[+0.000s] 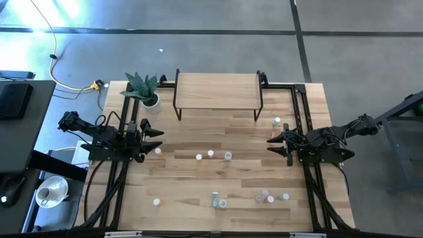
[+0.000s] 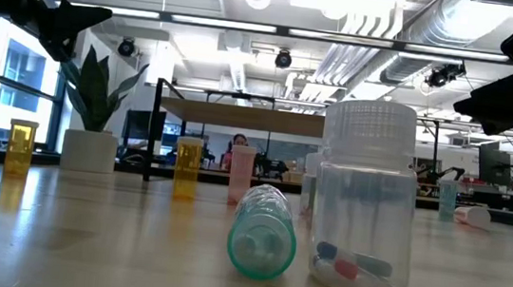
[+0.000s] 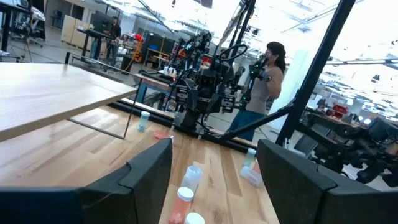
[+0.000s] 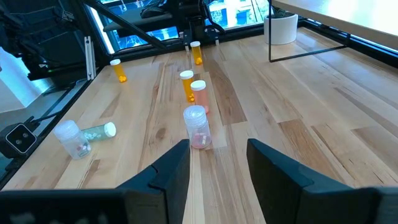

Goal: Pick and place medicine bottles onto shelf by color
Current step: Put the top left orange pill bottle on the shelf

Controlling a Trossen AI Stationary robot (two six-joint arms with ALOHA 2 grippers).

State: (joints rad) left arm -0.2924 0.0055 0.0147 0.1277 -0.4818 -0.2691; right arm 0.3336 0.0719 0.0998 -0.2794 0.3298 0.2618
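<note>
Left side first. My left gripper (image 1: 158,137) hangs above the table's left edge with its fingers spread and nothing between them, aimed inward toward the centre. One bottle (image 1: 157,151) stands just beside its tips, on the near side.

Centre. The shelf (image 1: 218,91) stands at the far middle of the table, its board bare; no bottle is on it yet. Below it, mid-table, a short row of three bottles runs left to right: an orange one (image 1: 199,157), a pink one (image 1: 211,153) and a clear one (image 1: 228,156), all upright, caps up. This row lies between the two grippers, roughly on the line joining them, so its axis points along my approach from either side. In the right wrist view the clear bottle (image 4: 197,126) sits dead ahead between the fingers, the pink (image 4: 198,93) and orange (image 4: 187,83) lined up behind it.

Near edge: a green bottle (image 1: 215,198) lies on its side, long axis roughly front to back, with a clear upright one (image 1: 223,203) touching or just beside it.

Right side. My right gripper (image 1: 272,144) is also spread and empty, pointing inward. A greenish bottle (image 1: 277,122) stands just beyond it toward the shelf.

My read: the right arm is slightly nearer the clear end of the row, and a straight reach takes that bottle first.
</note>
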